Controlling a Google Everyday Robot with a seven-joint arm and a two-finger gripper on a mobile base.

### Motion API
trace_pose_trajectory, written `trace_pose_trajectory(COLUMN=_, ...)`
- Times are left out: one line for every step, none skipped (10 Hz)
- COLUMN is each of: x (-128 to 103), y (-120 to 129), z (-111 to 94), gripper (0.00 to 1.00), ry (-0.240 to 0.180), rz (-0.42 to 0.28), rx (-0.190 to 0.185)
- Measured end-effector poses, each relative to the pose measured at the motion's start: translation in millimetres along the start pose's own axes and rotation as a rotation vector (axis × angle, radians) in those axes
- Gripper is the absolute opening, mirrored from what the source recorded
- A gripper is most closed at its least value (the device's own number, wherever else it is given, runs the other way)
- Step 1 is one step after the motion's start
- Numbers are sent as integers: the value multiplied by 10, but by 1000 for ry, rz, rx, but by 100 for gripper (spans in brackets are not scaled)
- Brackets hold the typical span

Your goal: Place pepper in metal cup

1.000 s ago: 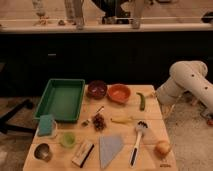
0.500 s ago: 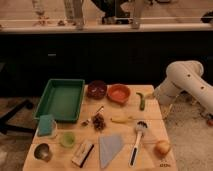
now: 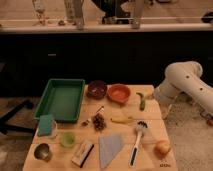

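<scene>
The pepper (image 3: pixel 141 101), small, dark green and slightly curved, lies on the wooden table (image 3: pixel 150 162) at the back right, just right of the orange bowl. My gripper (image 3: pixel 150 97), at the end of the white arm (image 3: pixel 184 80), hangs open high above the table, to the right of the pepper, with nothing in it. The metal cup (image 3: pixel 42 151), small and shiny grey, stands at the table's front left corner, far from the gripper.
A green tray (image 3: pixel 61 99) fills the back left. A dark-brown bowl (image 3: pixel 96 89) and an orange bowl (image 3: pixel 119 93) stand behind the middle. Blue sponge (image 3: pixel 46 125), green cup (image 3: pixel 67 139), grey cloth (image 3: pixel 110 147), white brush (image 3: pixel 137 142), thin yellow item (image 3: pixel 122 120) and onion (image 3: pixel 162 147) lie around.
The arm has swung a little to the left, bringing the gripper closer to the pepper. Nothing on the table has moved.
</scene>
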Motion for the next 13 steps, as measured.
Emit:
trace_pose_trajectory(x=2, y=-52, z=22, gripper=80, ry=37, rz=-86, rx=-4)
trace_pose_trajectory(x=4, y=-109, z=48, gripper=80, ry=61, rz=-157, rx=-9)
trace_pose_trajectory(x=15, y=-156, z=73, gripper=80, ry=77, rz=-192, rx=-13)
trace_pose_trajectory(x=38, y=-207, z=100, gripper=80, ry=87, rz=-216, rx=-19)
trace_pose_trajectory(x=97, y=-261, z=128, gripper=80, ry=97, rz=-235, rx=-32)
trace_pose_trajectory(x=118, y=-333, z=169, gripper=80, ry=95, rz=-250, rx=-40)
trace_pose_trajectory(x=185, y=-466, z=234, gripper=80, ry=93, rz=-269, rx=-53)
trace_pose_trajectory(x=267, y=-541, z=303, gripper=80, ry=88, rz=-273, rx=-70)
trace_pose_trajectory(x=365, y=-625, z=380, gripper=80, ry=81, rz=-270, rx=-85)
trace_pose_trajectory(x=443, y=-707, z=447, gripper=80, ry=76, rz=-266, rx=-94)
trace_pose_trajectory(x=510, y=-756, z=510, gripper=80, ry=65, rz=-253, rx=-101)
trace_pose_trajectory(x=596, y=-777, z=557, gripper=80, ry=62, rz=-239, rx=-110)
trace_pose_trajectory(x=657, y=-781, z=613, gripper=80, ry=54, rz=-226, rx=-117)
